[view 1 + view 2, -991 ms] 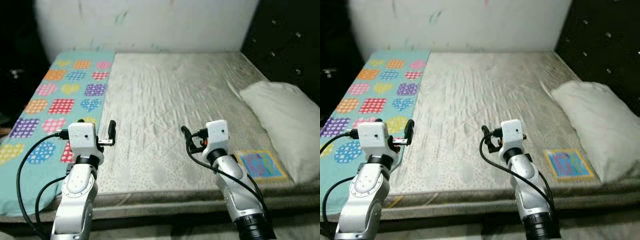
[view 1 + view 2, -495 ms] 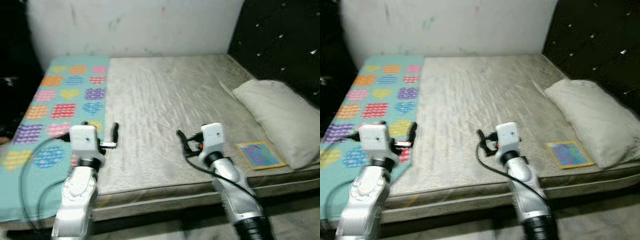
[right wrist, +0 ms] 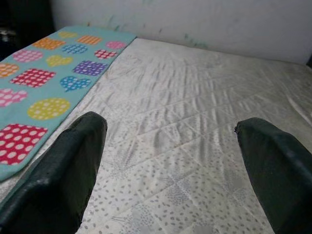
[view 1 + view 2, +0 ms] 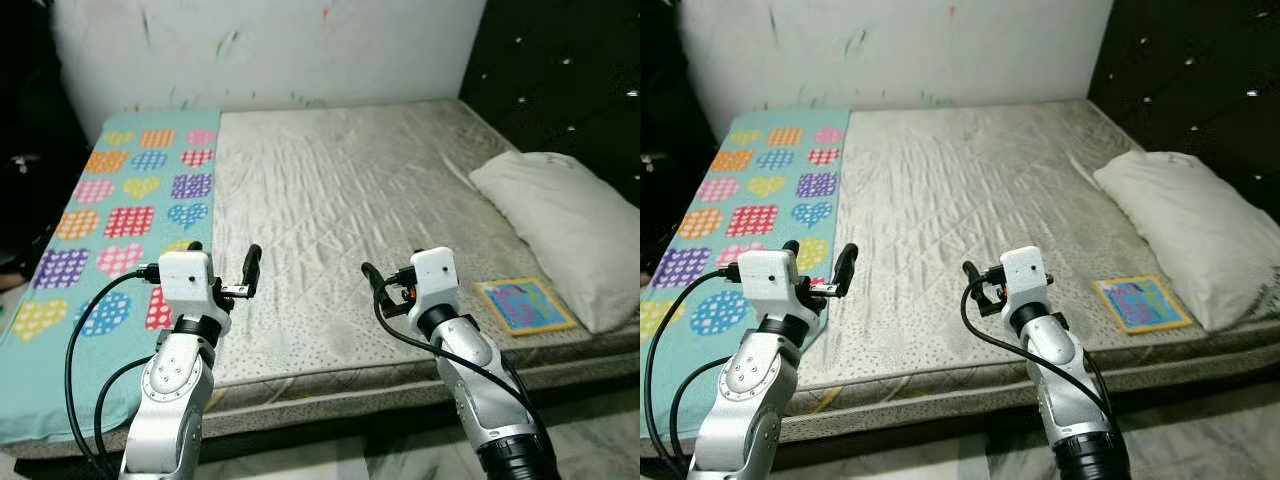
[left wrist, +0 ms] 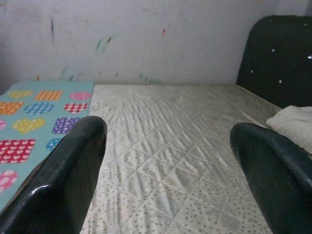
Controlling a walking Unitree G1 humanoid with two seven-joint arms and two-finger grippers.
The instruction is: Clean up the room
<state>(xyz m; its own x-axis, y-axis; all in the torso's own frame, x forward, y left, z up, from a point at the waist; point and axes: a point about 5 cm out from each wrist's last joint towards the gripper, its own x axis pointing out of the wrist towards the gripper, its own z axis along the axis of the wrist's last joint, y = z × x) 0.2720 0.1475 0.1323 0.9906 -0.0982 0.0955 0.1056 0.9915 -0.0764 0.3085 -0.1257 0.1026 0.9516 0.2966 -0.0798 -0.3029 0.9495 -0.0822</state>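
Bare quilted mattress (image 4: 340,200), grey-white, wrinkled. At 12 o'clock, white wall (image 4: 270,50) with paint smears. At 2 o'clock, dark tufted headboard (image 4: 560,80). At 9 o'clock, dark area beyond the bed's edge, details unreadable.

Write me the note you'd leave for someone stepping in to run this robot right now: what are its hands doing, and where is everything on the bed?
Left gripper: open, holding nothing, raised over the near edge of the mattress beside the heart-patterned blanket.
Right gripper: open, holding nothing, raised over the near edge of the mattress.
Things: the blanket lies flat along the mattress's left side; a white pillow lies at the right by the dark headboard; a small colourful book lies flat near the front right corner, just beside the pillow.
Done or left: can't tell from this moment; only the book looks out of place.
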